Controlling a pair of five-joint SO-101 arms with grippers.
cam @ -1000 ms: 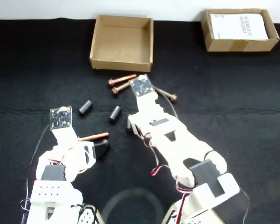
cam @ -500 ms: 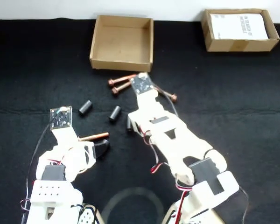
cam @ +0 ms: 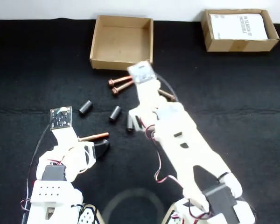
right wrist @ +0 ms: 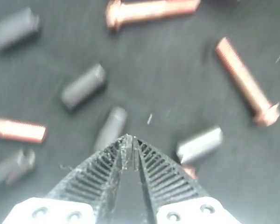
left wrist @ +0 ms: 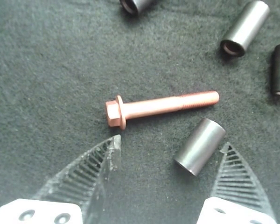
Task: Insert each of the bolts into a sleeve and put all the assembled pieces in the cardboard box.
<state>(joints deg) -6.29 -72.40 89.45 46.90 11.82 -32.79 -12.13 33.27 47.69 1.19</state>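
Bolts [cam: 122, 82] lie loose on the black table [cam: 233, 116]. None is in a sleeve and none is in the cardboard box [cam: 122, 42], which stands open at the far edge. Two of them lie side by side just in front of the box. A third bolt [cam: 167, 94] pokes out from under the right arm. The fourth bolt [left wrist: 161, 105] lies just ahead of the left gripper [left wrist: 170, 151].

The left gripper is spread wide and has hold of nothing. The fourth bolt lies crosswise just beyond its fingertips, with its head towards one finger. A short dark sleeve [left wrist: 199, 146] lies between the fingers, close against the inner side of the other one; whether it touches cannot be told. Farther out, beyond that bolt, lie a second sleeve [cam: 85, 107], a third sleeve [cam: 115, 113] and a fourth sleeve [cam: 129, 122], each apart from the others.

The right gripper [right wrist: 129, 142] has its fingers pressed together at the tips with nothing between them. It hangs over the scatter of parts. In the right wrist view a grey sleeve lies just past its closed tip, another lies off to one side, and bolts lie farther out all round.

A second box [cam: 238, 44] holding a printed sheet stands at the far right corner, well apart from everything else.
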